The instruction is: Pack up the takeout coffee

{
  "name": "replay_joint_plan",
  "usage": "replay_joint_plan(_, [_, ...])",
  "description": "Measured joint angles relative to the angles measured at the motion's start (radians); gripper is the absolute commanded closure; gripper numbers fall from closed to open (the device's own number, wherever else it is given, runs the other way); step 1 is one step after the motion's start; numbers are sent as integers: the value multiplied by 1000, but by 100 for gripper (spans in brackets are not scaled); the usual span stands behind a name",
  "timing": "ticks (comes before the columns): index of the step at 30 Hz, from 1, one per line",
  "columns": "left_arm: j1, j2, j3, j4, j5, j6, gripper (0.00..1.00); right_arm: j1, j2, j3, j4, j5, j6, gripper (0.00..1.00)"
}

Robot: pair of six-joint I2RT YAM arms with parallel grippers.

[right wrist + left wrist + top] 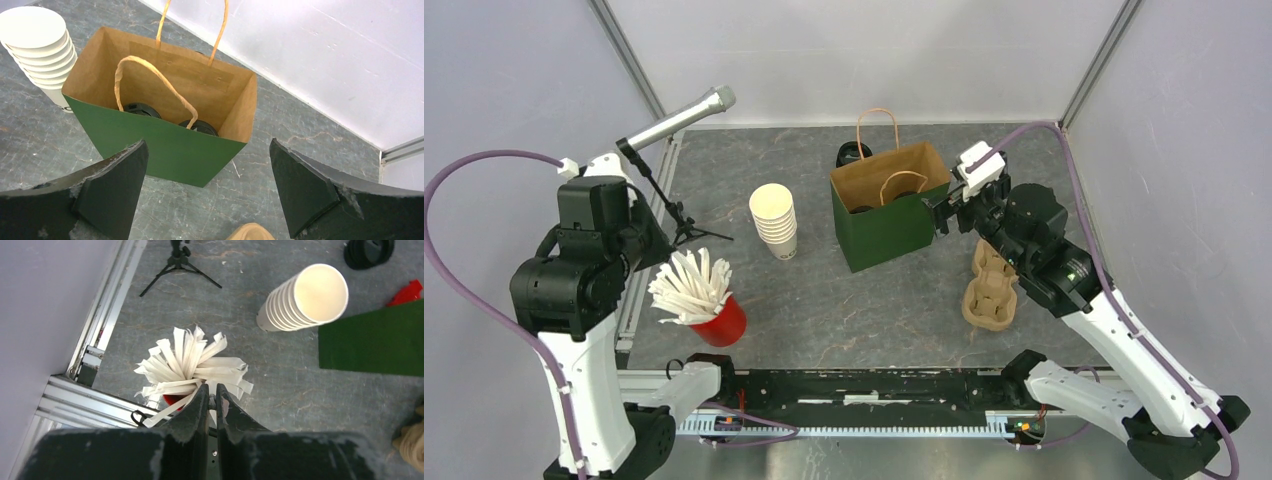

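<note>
Coffee cups (141,109): two, both inside the bag, side by side at the bottom; only their black lids visible.
Bag (170,150): green paper, upright, mouth open; one handle up, the other flopped inward.
Right gripper (207,145): spread wide, empty, hanging above the bag's right edge.
Left gripper (212,390): fingers almost together with a thin slit between, nothing held, above the red cup (721,323) of white sticks.
Cup stack (775,220): lidless, left of the bag, apart from it.
Cardboard carrier (989,290): right of the bag, partly under the right arm.
Spare lids (854,153): black, behind the bag.
Microphone (679,118): on a tripod, far left.
</note>
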Motion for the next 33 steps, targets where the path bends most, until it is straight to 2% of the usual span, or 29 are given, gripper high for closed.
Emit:
replay_joint_plan(10, [0, 28, 153, 4, 202, 106, 84, 0, 17, 24, -2, 0, 4, 2])
replay_joint_plan(13, [0, -1, 153, 92, 311, 116, 83, 0, 21, 33, -1, 0, 7, 2])
replay_joint_plan(14, [0, -14, 144, 127, 349, 116, 80, 0, 20, 34, 2, 1, 8, 2])
replay_joint_plan(22, [0, -55, 43, 414, 580, 58, 81, 0, -4, 34, 2, 18, 7, 2])
replay_joint_plan(26, [0, -26, 18, 510, 647, 3, 82, 0, -34, 34, 5, 37, 5, 2])
replay_joint_plan(33, [0, 28, 19, 586, 696, -37, 82, 0, -67, 26, 31, 65, -1, 2])
